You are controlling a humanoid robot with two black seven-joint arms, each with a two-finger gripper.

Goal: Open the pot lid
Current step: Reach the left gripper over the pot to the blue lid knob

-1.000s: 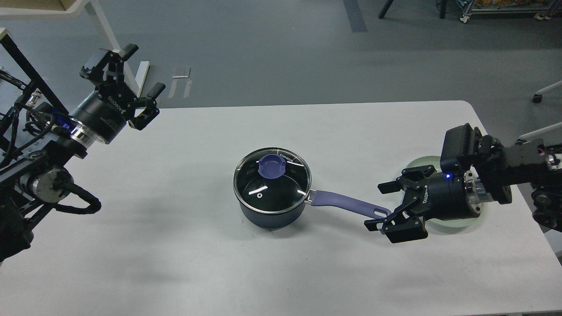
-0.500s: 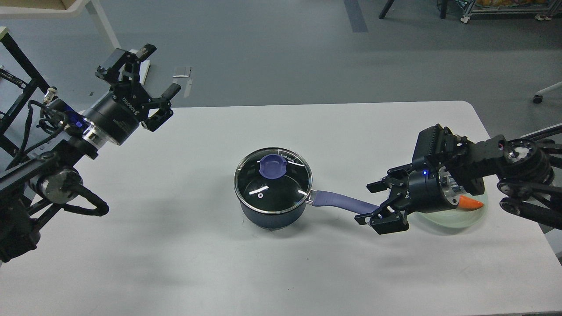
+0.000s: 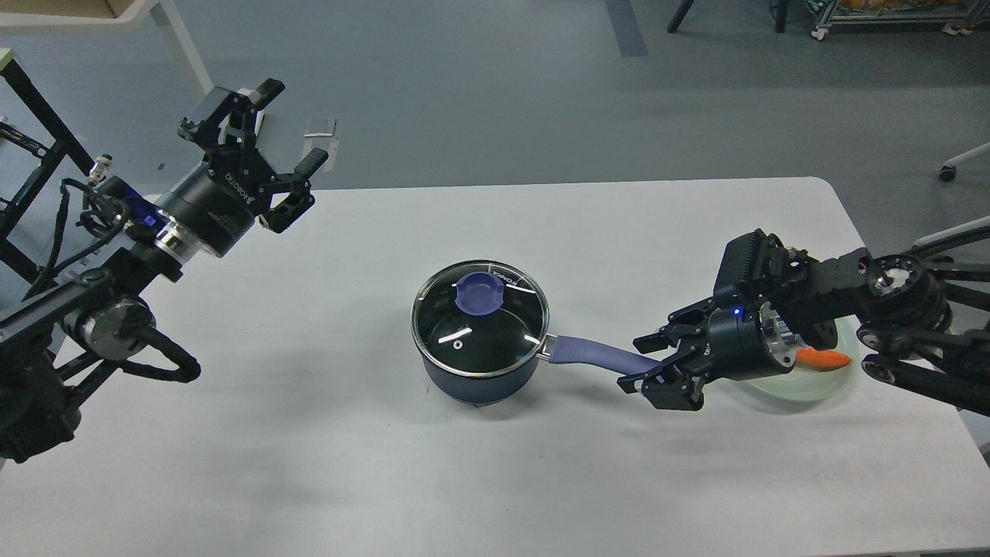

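Lid point(image 3: 479, 317) seated on pot point(image 3: 481, 375). Right tool point(image 3: 648, 362) partly open, straddling the handle end. Left tool point(image 3: 288, 128) spread, empty, well apart.

dark navy saucepan with periwinkle-blue handle point(image 3: 479, 371): 1 | clear glass lid with steel rim and blue knob point(image 3: 479, 319): 1 | pale green round plate point(image 3: 820, 383): 1 | orange carrot-like piece point(image 3: 824, 358): 1 | white surface point(image 3: 309, 433): 1
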